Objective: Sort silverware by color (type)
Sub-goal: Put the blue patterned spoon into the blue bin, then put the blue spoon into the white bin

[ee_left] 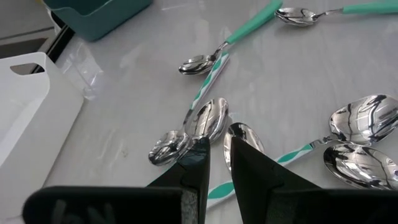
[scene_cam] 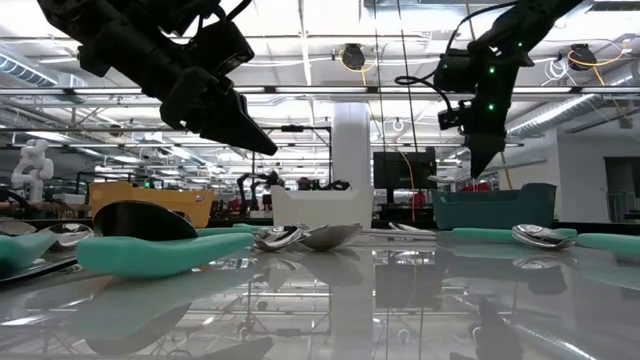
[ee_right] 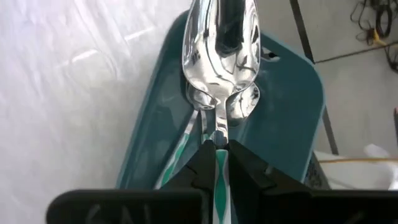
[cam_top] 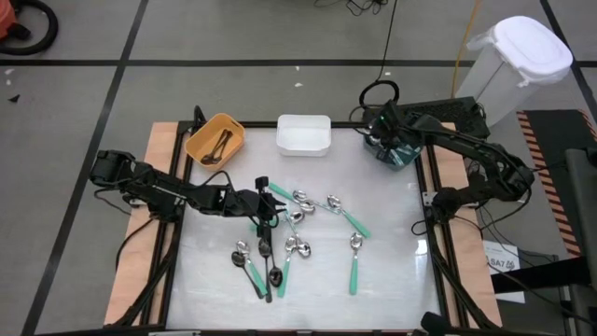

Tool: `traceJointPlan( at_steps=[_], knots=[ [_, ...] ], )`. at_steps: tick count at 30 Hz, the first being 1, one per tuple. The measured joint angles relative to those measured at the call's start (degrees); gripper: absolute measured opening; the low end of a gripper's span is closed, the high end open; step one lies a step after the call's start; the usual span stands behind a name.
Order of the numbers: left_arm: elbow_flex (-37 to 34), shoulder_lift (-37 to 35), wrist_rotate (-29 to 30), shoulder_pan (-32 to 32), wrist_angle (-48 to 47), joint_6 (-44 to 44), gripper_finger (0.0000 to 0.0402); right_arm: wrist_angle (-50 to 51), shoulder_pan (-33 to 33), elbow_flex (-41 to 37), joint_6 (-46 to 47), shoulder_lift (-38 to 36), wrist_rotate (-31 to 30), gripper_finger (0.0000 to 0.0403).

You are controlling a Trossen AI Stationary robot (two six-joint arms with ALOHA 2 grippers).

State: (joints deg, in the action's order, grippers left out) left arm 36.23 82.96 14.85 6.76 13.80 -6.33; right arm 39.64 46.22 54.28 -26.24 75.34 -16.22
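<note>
Your left gripper [cam_top: 272, 207] sits low over the middle of the glossy white bench [cam_top: 392, 252], toward the far left side of the scattered pile of small shiny-bowled spoons [cam_top: 297, 238]. In the left wrist view its dark fingers [ee_left: 198, 163] stand a narrow gap apart with nothing clamped between them, tips just above a bare silver spoon bowl [ee_left: 208, 118] and a second bowl [ee_left: 244, 135] beside it.

Behind that arm, at the bench's far left corner, you've got the orange plastic bin [cam_top: 215, 138] with dark-handled spoons [cam_top: 220, 147] already lying in it. Next along the far edge is the white rectangular plastic bin [cam_top: 303, 134].

On the open bench the loose spoons lie mixed: mint-green handles [cam_top: 354, 273] toward the front and right, black handles [cam_top: 262, 276] crossing at the front left, bowls gleaming throughout.

Over at the far right corner, your right gripper [cam_top: 393, 142] hangs above the teal plastic bin [cam_top: 399, 155]. Its fingers [ee_right: 202, 163] are clamped on a spoon with a mint-green and white patterned handle [ee_right: 220, 186], the bowl [ee_right: 221, 43] pointing out over the bin, and another green-handled spoon [ee_right: 189, 137] lies in the bin below it.
</note>
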Motion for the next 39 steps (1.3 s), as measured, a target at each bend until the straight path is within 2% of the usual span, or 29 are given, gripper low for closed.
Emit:
traceJointPlan(
  at_steps=[10,16,22,34,39],
  knots=[
    [0.0,0.0,0.0,0.0,0.0,0.0,0.0067,0.9,1.0,0.0,-3.2,4.8,-0.6,0.0020],
    [0.0,0.0,0.0,0.0,0.0,0.1,0.0067,0.4,1.1,0.0,-3.2,9.5,-4.7,0.0020],
    [0.0,0.0,0.0,0.0,0.0,-0.1,0.0067,-2.4,1.1,0.0,-5.1,12.6,-4.8,0.0025],
    [0.0,0.0,0.0,0.0,-0.1,-0.2,0.0067,-4.7,1.3,0.0,-7.0,12.9,-4.9,0.0063],
    [0.0,0.0,0.0,0.0,-0.1,-0.2,0.0067,-4.3,0.9,0.1,-3.0,11.8,-5.1,0.0075]
  ],
)
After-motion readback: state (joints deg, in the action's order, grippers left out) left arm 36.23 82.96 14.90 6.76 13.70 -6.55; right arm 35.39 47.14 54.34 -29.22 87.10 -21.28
